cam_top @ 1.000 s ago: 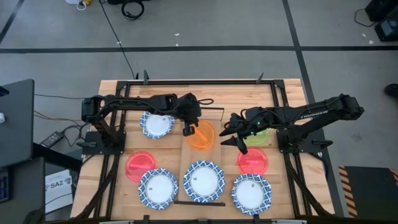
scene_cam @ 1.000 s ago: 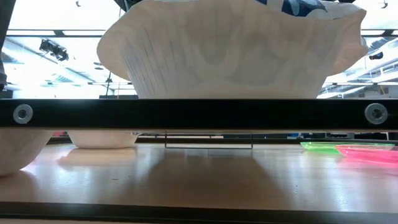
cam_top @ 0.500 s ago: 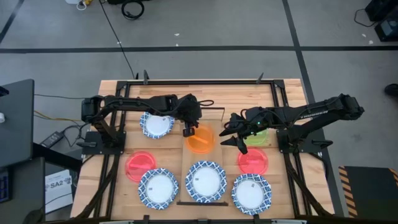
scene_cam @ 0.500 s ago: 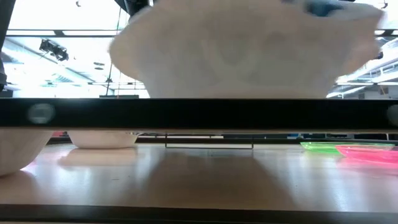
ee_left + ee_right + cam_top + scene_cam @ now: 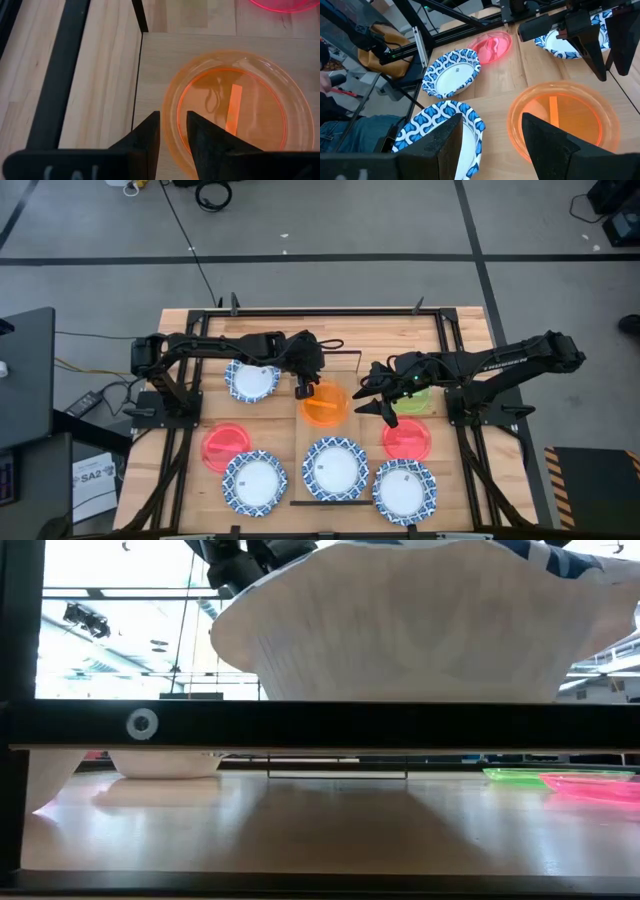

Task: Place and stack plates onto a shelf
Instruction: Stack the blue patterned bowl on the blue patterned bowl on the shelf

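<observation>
The orange plate (image 5: 324, 402) (image 5: 235, 107) lies flat on the shelf (image 5: 337, 368) (image 5: 152, 70), a narrow board running from far to near mid-table. A blue-rimmed white plate (image 5: 334, 467) (image 5: 420, 625) sits on the shelf's near end, above its black rail (image 5: 320, 725). My left gripper (image 5: 303, 388) (image 5: 173, 137) is open by a narrow gap. Its fingers stand on either side of the orange plate's left rim, just over it. My right gripper (image 5: 378, 406) (image 5: 492, 142) hangs open and empty to the right of the orange plate, above the yellow-green plate (image 5: 416, 399).
On the tabletop lie blue-rimmed plates at far left (image 5: 252, 380), near left (image 5: 255, 481) and near right (image 5: 404, 490). Red-pink plates lie at left (image 5: 224, 445) and right (image 5: 406, 439). Black frame rails (image 5: 300, 311) edge the table. A person's legs (image 5: 350, 135) show beyond its near side.
The orange plate, tilted at my left gripper a second ago, now lies flat on the shelf. The shelf's near end has slid toward the table's right edge and carried the blue-rimmed plate with it. Both arms have stayed in place.
</observation>
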{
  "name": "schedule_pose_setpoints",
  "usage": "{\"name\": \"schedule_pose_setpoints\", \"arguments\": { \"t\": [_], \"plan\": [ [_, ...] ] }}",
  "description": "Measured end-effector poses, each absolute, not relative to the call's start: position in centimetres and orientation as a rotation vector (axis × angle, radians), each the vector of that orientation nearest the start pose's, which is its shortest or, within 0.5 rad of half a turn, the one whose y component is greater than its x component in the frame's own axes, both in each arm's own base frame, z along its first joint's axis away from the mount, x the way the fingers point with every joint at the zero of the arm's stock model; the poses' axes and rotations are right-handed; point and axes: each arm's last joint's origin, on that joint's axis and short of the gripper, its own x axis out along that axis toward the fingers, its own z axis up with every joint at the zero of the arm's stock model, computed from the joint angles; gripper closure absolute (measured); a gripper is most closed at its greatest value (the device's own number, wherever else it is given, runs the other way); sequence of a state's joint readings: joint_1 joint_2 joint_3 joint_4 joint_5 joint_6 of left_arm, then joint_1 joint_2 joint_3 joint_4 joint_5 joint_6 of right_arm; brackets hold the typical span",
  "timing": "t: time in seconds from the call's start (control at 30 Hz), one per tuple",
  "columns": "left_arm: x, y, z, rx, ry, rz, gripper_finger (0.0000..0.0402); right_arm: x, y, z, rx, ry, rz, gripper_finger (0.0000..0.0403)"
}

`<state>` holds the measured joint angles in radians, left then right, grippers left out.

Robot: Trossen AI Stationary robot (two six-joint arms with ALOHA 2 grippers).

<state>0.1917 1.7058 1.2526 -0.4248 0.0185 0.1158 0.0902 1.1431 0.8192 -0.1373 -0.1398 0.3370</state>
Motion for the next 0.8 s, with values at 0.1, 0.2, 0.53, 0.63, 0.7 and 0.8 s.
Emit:
{"name": "schedule_pose_setpoints", "arguments": {
  "t": [0.1, 0.2, 0.53, 0.63, 0.7, 0.8],
  "plan": [
    [35.7, 6.9, 23.7, 0.016, 0.881, 0.111, 0.0298, 24.7, 2.6, 28.0, 0.341, 0.496, 0.146, 0.0192],
    [35.7, 6.9, 23.7, 0.016, 0.882, 0.111, 0.0298, 24.7, 2.6, 28.0, 0.341, 0.496, 0.146, 0.0192],
    [35.4, 6.8, 23.9, 0.013, 0.895, 0.111, 0.0298, 24.7, 2.6, 28.0, 0.341, 0.496, 0.146, 0.0192],
    [35.0, 6.5, 24.6, 0.016, 0.893, 0.105, 0.0298, 24.7, 2.6, 28.0, 0.341, 0.497, 0.146, 0.0192],
    [34.6, 6.1, 25.4, 0.020, 0.869, 0.096, 0.0298, 24.7, 2.6, 27.9, 0.341, 0.499, 0.145, 0.0192],
    [33.8, 5.4, 26.6, 0.026, 0.865, 0.079, 0.0298, 24.6, 2.6, 27.9, 0.339, 0.506, 0.134, 0.0192]
  ]
}}
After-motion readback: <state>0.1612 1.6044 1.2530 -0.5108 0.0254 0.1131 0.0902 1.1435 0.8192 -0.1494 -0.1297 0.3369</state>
